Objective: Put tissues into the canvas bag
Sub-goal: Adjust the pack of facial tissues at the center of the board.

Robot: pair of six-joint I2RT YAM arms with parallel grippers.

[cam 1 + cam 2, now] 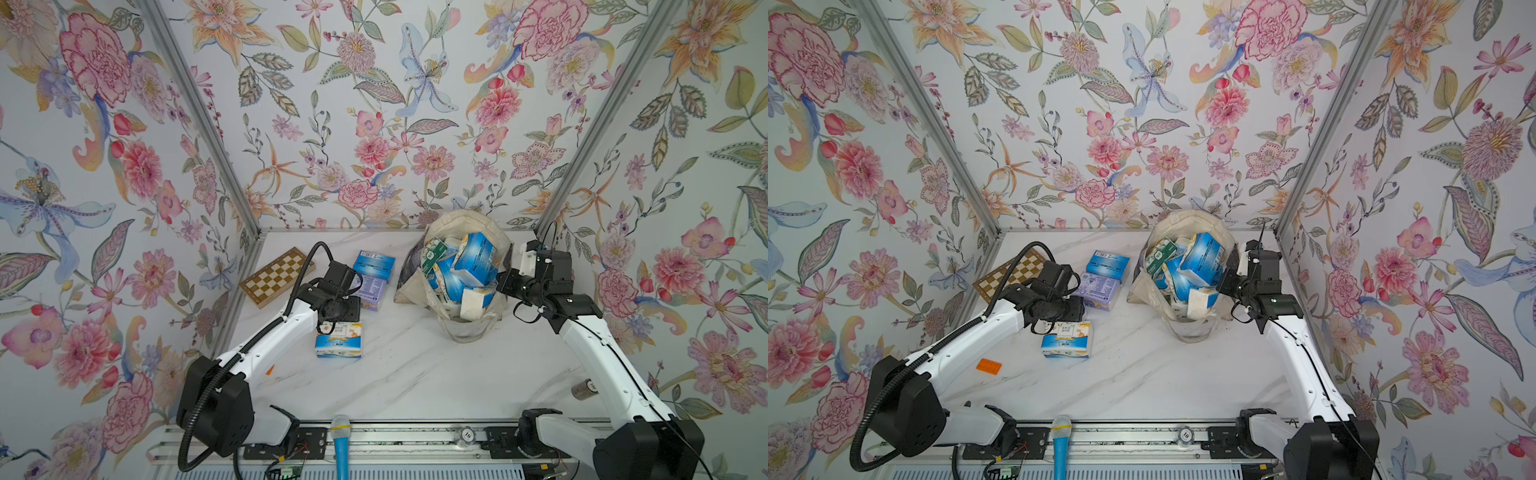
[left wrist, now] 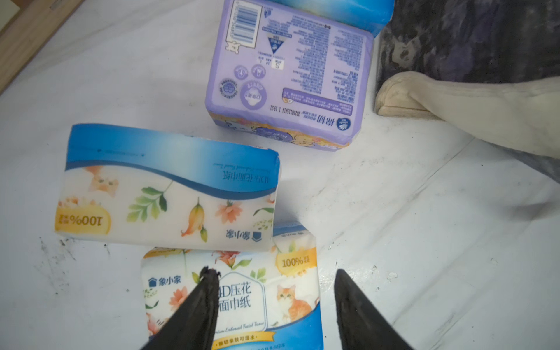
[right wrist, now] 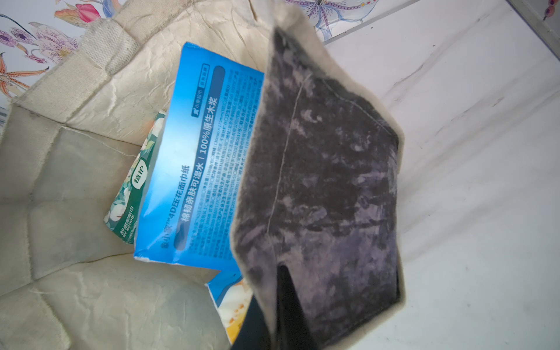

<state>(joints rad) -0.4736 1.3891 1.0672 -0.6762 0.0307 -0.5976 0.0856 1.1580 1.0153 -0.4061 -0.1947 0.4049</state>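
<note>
Looking down in both top views: the canvas bag [image 1: 467,332] slumps at the back of the marble-look tabletop [image 1: 415,374], right of centre. Its mouth gapes, crammed with glossy blue-and-white tissue packs [image 1: 473,253] at all angles, a green pack [image 1: 434,252] among them. The right arm [image 1: 594,345] reaches the bag's rim. Left of the bag, four packs lie outside it: a blue pack [image 1: 374,261], a lavender pack [image 1: 371,291] right up against it, and two flowery packs [image 1: 338,343] nearer the front. The left arm [image 1: 270,336] hangs over those two, its wrist hiding the left jaws from up here. A wooden chessboard [image 1: 276,276] lies by the left wall and a blue microphone [image 1: 341,440] on the front rail. An orange tag [image 1: 988,366] shows flat beside the left arm in a top view.

Over to the left wrist: left jaws apart, black and pointed. One fingertip [image 2: 209,281] is over the cat-print pack [image 2: 242,297], the other past its edge above bare tabletop. Contact, cannot tell. A flower-print pack [image 2: 166,188] overlaps that pack's end. Beyond, the lavender pack shows its barcode side, the bag's soft cream corner close by.

Right wrist now: right jaws pinched together on the bag's wall, one finger [image 3: 288,303] on the mottled grey print [image 3: 327,181]. Inside there's crinkled cream cloth and an upright blue pack [image 3: 197,157], the green pack tucked behind it.
</note>
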